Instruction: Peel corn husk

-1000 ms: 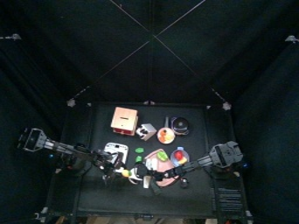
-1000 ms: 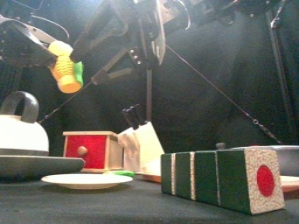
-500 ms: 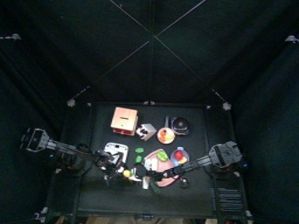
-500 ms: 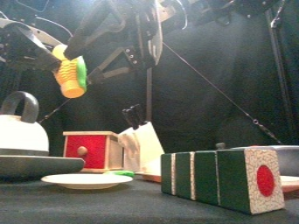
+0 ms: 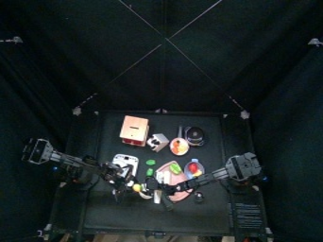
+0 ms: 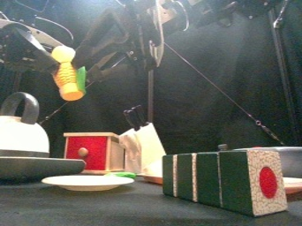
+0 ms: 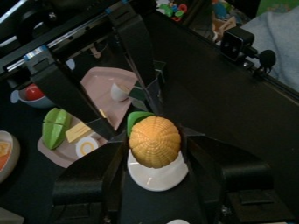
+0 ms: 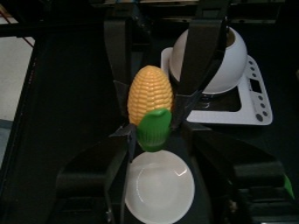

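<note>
Left wrist view, left tool (image 7: 155, 144): clamped on the cob (image 7: 155, 138), one jaw on each side, at the lower middle of the frame.
Left wrist view, cob: seen end-on, a round yellow face.
Left wrist view, corn husk (image 7: 136, 118): a green sliver touching the cob's upper left edge.
Left wrist view, white plate (image 7: 152, 178): directly beneath the cob on the dark surface (image 7: 233, 96).
Right wrist view, right tool (image 8: 155, 133): set around the green husk end at mid-frame; I cannot tell whether it grips.
Right wrist view, cob: upright in the frame, with the husk wrapping its lower end.
Right wrist view, white kettle (image 8: 216, 57): upper right, behind the cob.
Front view, cob: held in the air at upper left, tilted, well above the kettle.
Front view, red box (image 6: 92, 150): lower left, beside the kettle.
Front view, striped block (image 6: 230, 181): lower right, near the camera.
Top view, arms: they meet over the surface's lower middle; the cob is a small yellow blob between the grippers.
Top view, orange box (image 5: 132, 126): above that meeting point.
</note>
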You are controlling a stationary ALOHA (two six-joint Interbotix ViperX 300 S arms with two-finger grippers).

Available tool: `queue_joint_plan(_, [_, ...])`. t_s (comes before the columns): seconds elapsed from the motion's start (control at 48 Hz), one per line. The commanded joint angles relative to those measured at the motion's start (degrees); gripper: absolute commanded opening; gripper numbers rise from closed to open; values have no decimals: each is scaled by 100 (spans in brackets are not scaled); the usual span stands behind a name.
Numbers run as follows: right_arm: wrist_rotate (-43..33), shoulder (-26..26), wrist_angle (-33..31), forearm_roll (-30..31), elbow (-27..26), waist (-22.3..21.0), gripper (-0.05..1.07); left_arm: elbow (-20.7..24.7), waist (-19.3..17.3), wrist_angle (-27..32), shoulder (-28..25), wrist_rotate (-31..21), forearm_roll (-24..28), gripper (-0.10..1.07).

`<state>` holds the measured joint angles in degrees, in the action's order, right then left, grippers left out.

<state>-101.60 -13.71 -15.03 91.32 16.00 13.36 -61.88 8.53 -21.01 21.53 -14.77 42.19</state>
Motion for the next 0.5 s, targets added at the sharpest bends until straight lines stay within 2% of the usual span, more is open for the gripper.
queue_joint_plan(0.0, [9, 114, 9, -44, -149, -70, 69, 149, -9, -26, 18, 26, -9, 61])
queue_joint_plan(0.229, [9, 114, 9, -88, -114, -97, 58, 132, -9, -26, 26, 26, -18, 61])
queue_joint_plan(0.479, [0, 123, -44, -343, -141, -185, 34, 123, -35, -26, 26, 26, -18, 61])
